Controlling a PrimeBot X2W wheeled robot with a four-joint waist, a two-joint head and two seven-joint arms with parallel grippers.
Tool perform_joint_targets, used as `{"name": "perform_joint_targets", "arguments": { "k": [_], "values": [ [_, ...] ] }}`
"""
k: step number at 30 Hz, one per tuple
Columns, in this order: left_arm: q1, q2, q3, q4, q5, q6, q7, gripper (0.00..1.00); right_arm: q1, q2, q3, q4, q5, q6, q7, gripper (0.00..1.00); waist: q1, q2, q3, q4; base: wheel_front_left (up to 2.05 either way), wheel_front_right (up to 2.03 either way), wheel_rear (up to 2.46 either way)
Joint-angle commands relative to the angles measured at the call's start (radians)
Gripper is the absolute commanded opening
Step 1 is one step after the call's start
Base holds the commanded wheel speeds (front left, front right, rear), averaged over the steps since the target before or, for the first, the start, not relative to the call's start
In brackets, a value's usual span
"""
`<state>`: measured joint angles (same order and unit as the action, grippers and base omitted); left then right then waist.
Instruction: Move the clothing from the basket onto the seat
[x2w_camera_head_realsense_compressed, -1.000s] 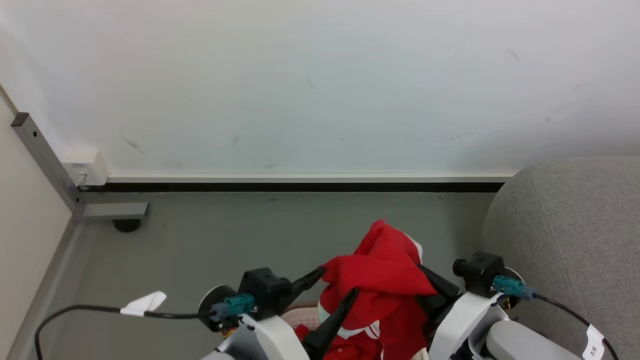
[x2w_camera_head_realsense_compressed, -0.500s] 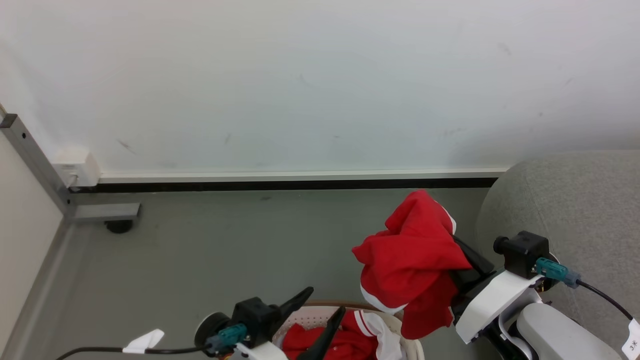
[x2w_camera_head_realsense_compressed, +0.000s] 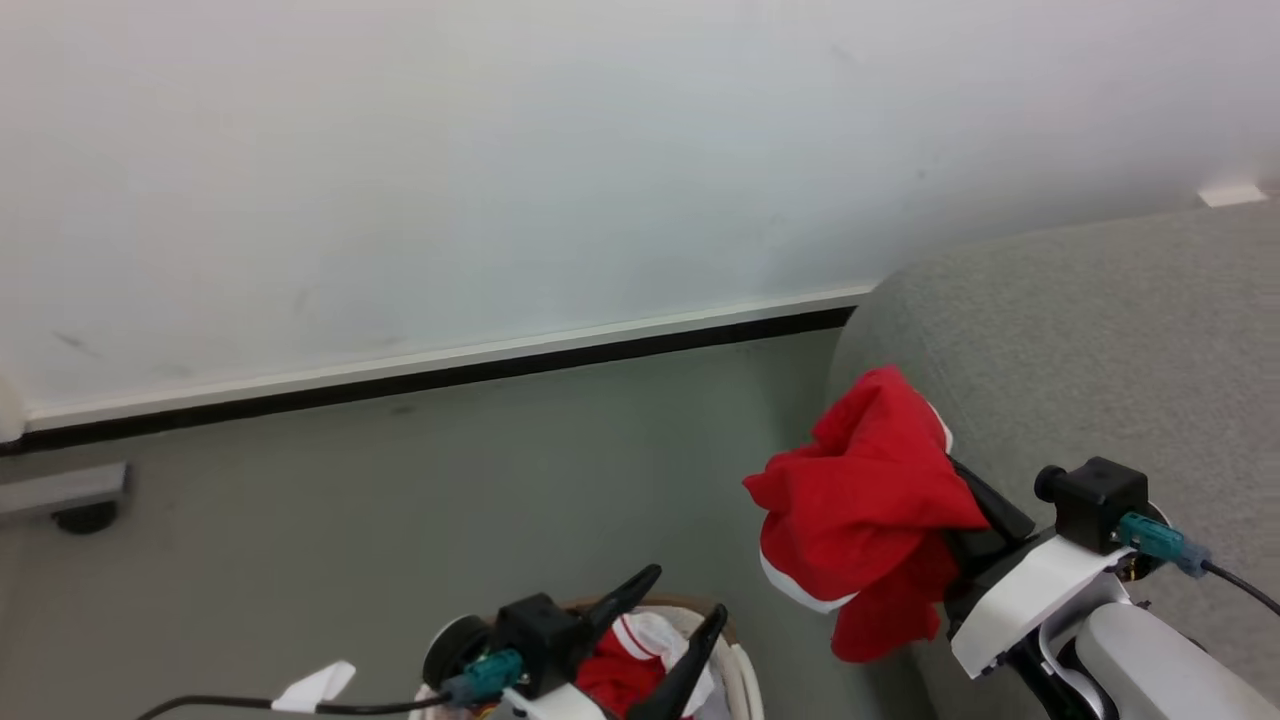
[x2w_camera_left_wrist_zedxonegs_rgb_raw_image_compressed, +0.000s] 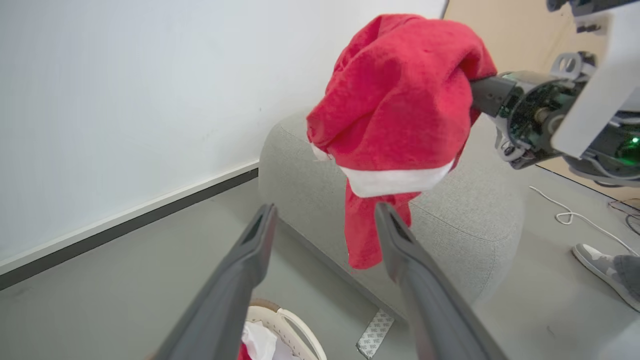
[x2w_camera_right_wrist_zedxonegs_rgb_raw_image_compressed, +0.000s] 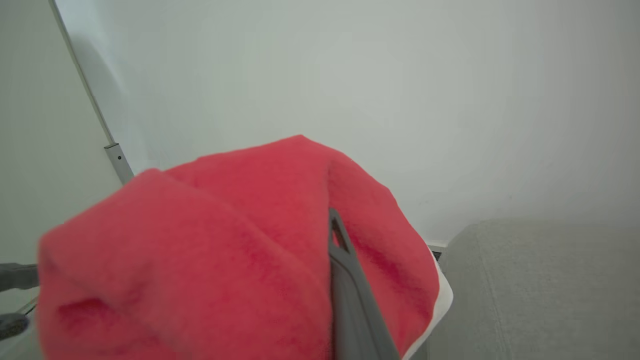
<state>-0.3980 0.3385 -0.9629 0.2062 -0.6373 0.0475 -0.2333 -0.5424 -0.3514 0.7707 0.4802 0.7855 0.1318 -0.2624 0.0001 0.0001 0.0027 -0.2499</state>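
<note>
The right arm reaches up and forward from the lower right of the head view. Its white forearm slants toward the big grey seat (x2w_camera_head_realsense_compressed: 1080, 350). The right pincer (x2w_camera_head_realsense_compressed: 975, 500) holds a red garment (x2w_camera_head_realsense_compressed: 860, 510) up in the air. Its dark fingers are buried in the bunched cloth and pinch it between them. The cloth hangs down, with a white edge near the bottom. It hangs just beside the seat's round end, above the grey floor (x2w_camera_head_realsense_compressed: 400, 500), and does not rest on the seat.

The left arm sits low at the bottom of the head view. The left pincer (x2w_camera_head_realsense_compressed: 687, 592) is spread wide with nothing in it, and its two fingers point up over the basket (x2w_camera_head_realsense_compressed: 740, 672). More red and white clothing (x2w_camera_head_realsense_compressed: 612, 678) lies inside the basket, which stands on the floor near the seat.
</note>
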Motion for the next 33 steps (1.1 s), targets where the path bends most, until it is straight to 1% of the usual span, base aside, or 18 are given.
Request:
{"name": "perform_joint_targets", "arguments": {
  "k": [1,8,11,14,18,22,26,30,31,33],
  "values": [
    [-0.007,-0.006,-0.001,-0.003,0.009,-0.003,-0.010,1.00,0.020,-0.009,-0.005,-0.006,-0.008,-0.002,-0.004,0.00,-0.0001,-0.0001,0.019,-0.058,0.00,0.00,0.00],
    [-0.024,-0.032,-0.034,0.001,0.036,-0.021,-0.014,1.00,0.064,-0.040,-0.068,-0.036,-0.019,-0.002,-0.004,0.00,-0.0001,-0.0001,0.046,-0.157,0.00,0.00,0.00],
    [-0.036,-0.031,-0.036,-0.003,0.044,-0.026,-0.015,1.00,0.078,-0.044,-0.100,-0.051,-0.029,-0.002,-0.004,0.00,-0.0001,-0.0001,0.067,-0.179,0.00,0.00,0.00],
    [-0.055,-0.019,-0.035,-0.012,0.050,-0.027,-0.009,1.00,0.090,-0.037,-0.140,-0.071,-0.032,-0.002,-0.004,0.00,-0.0001,-0.0001,0.105,-0.186,0.00,0.00,0.00],
    [-0.107,0.005,-0.034,-0.038,0.074,-0.041,0.006,1.00,0.075,-0.019,-0.228,-0.093,-0.057,-0.002,-0.004,0.00,-0.0001,-0.0001,0.197,-0.169,0.00,0.00,0.00],
    [-0.186,0.042,-0.025,-0.078,0.107,-0.064,0.030,1.00,0.014,0.000,-0.341,-0.102,-0.098,-0.002,-0.004,0.00,-0.0001,-0.0001,0.321,-0.135,0.00,0.00,0.00],
    [-0.272,0.084,-0.001,-0.131,0.129,-0.078,0.052,1.00,-0.100,0.010,-0.476,-0.085,-0.175,-0.002,0.019,0.00,-0.0001,-0.0001,0.460,-0.106,0.00,0.00,0.00],
    [-0.361,0.136,0.025,-0.193,0.159,-0.096,0.082,1.00,-0.252,0.011,-0.639,-0.078,-0.257,-0.002,0.082,0.00,-0.0001,-0.0001,0.605,-0.075,0.00,0.00,0.00],
    [-0.361,0.136,0.025,-0.193,0.159,-0.096,0.082,1.00,-0.252,0.011,-0.639,-0.078,-0.257,-0.002,0.082,0.00,-0.0001,-0.0001,0.605,-0.075,0.00,0.00,0.00],
    [-0.400,0.160,0.040,-0.225,0.169,-0.104,0.097,1.00,-0.326,0.001,-0.717,-0.068,-0.305,-0.002,0.128,0.00,-0.0001,-0.0001,0.668,-0.059,0.00,0.00,0.00]
  ]
}}
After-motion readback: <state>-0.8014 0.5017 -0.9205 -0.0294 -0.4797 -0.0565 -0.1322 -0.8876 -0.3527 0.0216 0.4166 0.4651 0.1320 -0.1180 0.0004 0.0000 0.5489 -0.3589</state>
